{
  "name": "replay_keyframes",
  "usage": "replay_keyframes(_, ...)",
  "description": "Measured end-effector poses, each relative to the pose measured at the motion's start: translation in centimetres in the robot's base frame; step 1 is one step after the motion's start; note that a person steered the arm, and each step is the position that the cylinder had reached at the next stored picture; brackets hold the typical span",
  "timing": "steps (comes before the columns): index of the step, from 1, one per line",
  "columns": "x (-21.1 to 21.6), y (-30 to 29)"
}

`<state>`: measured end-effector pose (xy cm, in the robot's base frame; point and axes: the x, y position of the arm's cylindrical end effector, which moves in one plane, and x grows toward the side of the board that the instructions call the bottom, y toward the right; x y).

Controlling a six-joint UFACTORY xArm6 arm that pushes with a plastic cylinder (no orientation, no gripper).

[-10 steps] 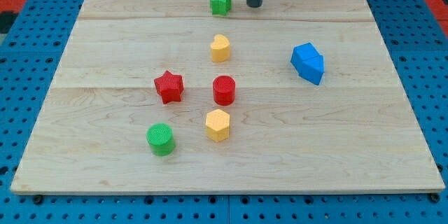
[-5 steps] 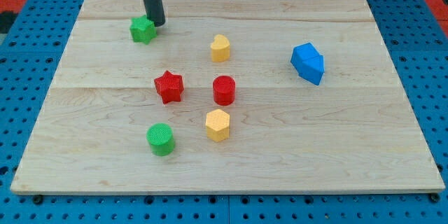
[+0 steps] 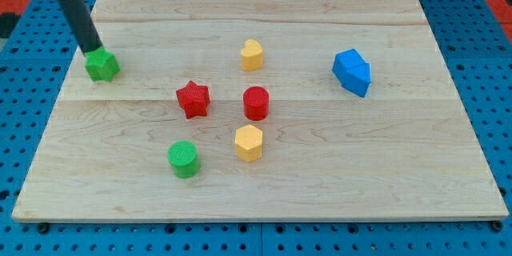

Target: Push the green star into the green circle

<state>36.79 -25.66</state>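
Observation:
The green star (image 3: 102,66) lies near the left edge of the wooden board (image 3: 400,152), in its upper part. My tip (image 3: 89,50) touches the star's upper left side; the dark rod leans up toward the view's top left. The green circle (image 3: 183,158) stands lower down, to the right of the star and below the red star (image 3: 192,98).
A red circle (image 3: 255,102) stands mid-board with a yellow hexagon (image 3: 249,142) just below it. A yellow heart-like block (image 3: 252,54) sits above them. A blue block (image 3: 352,72) lies at the right. Blue pegboard surrounds the board.
My tip swept from the board's top centre to its left edge, pushing the green star left and downward. The other blocks have not moved.

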Motion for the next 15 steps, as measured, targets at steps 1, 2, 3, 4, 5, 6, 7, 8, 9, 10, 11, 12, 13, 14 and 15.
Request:
replay_keyframes(1, 3.4, 0.8)
replay_keyframes(2, 2.8, 2.0)
replay_keyframes(3, 2.2, 2.5)
replay_keyframes(4, 7.1, 2.5)
replay_keyframes(5, 6.3, 3.0)
replay_keyframes(6, 4.9, 3.1)
replay_keyframes(7, 5.8, 8.6)
replay_keyframes(8, 10.4, 10.9)
replay_keyframes(9, 10.7, 7.2)
replay_keyframes(10, 10.6, 4.9)
replay_keyframes(11, 11.0, 3.7)
replay_keyframes(12, 12.6, 3.7)
replay_keyframes(13, 14.3, 5.9)
replay_keyframes(14, 14.5, 8.3)
replay_keyframes(15, 14.5, 8.4)
